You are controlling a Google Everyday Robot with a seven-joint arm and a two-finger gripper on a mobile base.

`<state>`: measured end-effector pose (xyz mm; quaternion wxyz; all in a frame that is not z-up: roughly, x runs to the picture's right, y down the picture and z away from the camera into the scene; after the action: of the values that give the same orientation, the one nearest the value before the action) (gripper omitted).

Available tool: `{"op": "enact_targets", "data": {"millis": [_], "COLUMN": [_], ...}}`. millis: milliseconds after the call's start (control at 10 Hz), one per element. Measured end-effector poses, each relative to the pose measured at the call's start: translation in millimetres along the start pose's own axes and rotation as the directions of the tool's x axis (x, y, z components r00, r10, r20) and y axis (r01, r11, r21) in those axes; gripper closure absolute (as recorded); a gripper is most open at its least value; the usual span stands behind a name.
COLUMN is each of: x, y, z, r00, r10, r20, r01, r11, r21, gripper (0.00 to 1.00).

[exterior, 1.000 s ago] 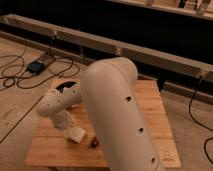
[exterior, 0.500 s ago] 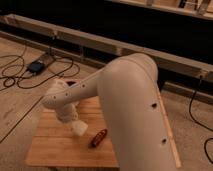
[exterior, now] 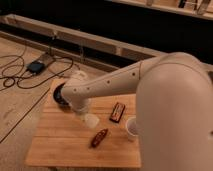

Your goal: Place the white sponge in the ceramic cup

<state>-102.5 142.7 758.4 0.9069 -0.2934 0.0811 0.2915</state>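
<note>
The white sponge (exterior: 91,120) is a small off-white block above the wooden table (exterior: 60,150), just right of and below the end of my arm. My gripper (exterior: 82,108) points down at the table's left middle, near the black bowl. It holds the sponge. The ceramic cup (exterior: 131,127) is small, pale and upright, and stands to the right of the sponge near my arm's big white shell.
A wide black bowl (exterior: 59,95) sits at the table's back left, with the lumpy white top of my wrist next to it in view. A dark brown bar (exterior: 117,111) and a reddish-brown oblong thing (exterior: 99,138) lie near the sponge. Cables and a black box (exterior: 35,66) lie on the floor to the left.
My arm has swung to the right and higher in view, so more of the table shows. The cup and the bar have come into view.
</note>
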Motion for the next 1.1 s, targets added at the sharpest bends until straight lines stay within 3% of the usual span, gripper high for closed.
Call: {"op": "enact_targets", "data": {"millis": [600, 1100], "x": [38.2, 36.0], "y": [-54.9, -52.5], "z": [-45.4, -43.9], "r00": [0.990, 0.990], "r10": [0.096, 0.092], "r20": [0.102, 0.102], "r01": [-0.100, -0.096], "r11": [0.994, 0.995], "r21": [0.038, 0.033], "gripper": [1.00, 1.00]}}
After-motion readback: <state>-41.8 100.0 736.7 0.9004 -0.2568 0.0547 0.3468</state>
